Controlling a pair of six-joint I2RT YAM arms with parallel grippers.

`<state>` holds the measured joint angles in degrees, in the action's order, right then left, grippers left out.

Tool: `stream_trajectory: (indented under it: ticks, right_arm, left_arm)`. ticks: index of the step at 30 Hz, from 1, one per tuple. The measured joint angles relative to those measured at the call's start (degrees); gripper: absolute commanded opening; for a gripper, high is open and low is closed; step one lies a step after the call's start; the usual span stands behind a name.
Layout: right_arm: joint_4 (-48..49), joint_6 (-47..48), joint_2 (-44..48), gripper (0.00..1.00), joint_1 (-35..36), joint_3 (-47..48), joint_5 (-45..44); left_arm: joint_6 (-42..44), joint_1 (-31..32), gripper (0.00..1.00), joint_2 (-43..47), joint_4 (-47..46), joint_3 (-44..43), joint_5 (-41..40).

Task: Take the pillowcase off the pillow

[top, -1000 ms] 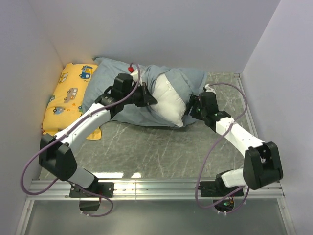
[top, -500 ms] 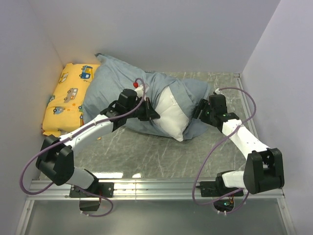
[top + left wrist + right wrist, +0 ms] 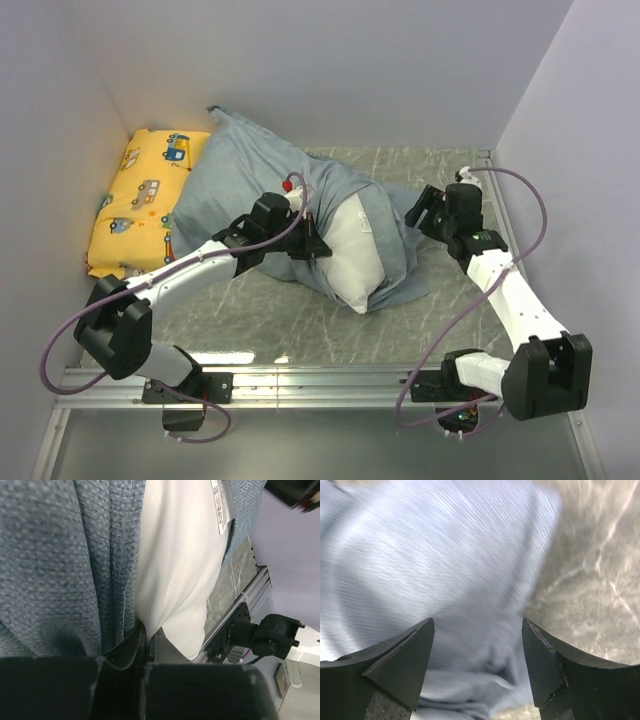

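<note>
Two grippers: L gripper (image 3: pixel 316 243) clamps white pillow, R gripper (image 3: pixel 477 655) apart; pillow (image 3: pixel 355 250) plump.

Grey marbled tabletop (image 3: pixel 300 322) enclosed by three plain pale-lavender walls: back wall (image 3: pixel 330 60), left wall (image 3: pixel 40 150), right wall (image 3: pixel 590 120). An aluminium rail (image 3: pixel 320 379) borders the near edge; bright reflections lie just beside it.

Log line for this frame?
left gripper: shut on pillow | right gripper: open, holding nothing | pillow: partly exposed
</note>
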<state>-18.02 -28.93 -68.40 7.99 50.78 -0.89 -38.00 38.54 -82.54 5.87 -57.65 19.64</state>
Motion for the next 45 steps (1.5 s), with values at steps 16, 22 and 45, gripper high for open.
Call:
stream_trajectory:
  ticks: [16, 22, 45]
  right_arm:
    - [-0.13, 4.5, -7.23, 0.51, 14.8, 9.66, -6.25]
    - [1.09, 4.35, -12.33, 0.24, 5.97, 9.03, -7.23]
    - [18.69, -5.4, -28.06, 0.54, -8.5, 2.71, 23.37]
  left_arm:
    - [-0.17, 0.94, 0.0, -1.46, 0.26, 0.0, -0.04]
    - [-0.2, 1.33, 0.0, -0.39, 1.25, -0.13, -1.31]
    - [-1.68, 1.92, 0.0, 16.35, 8.09, -1.68, -13.4]
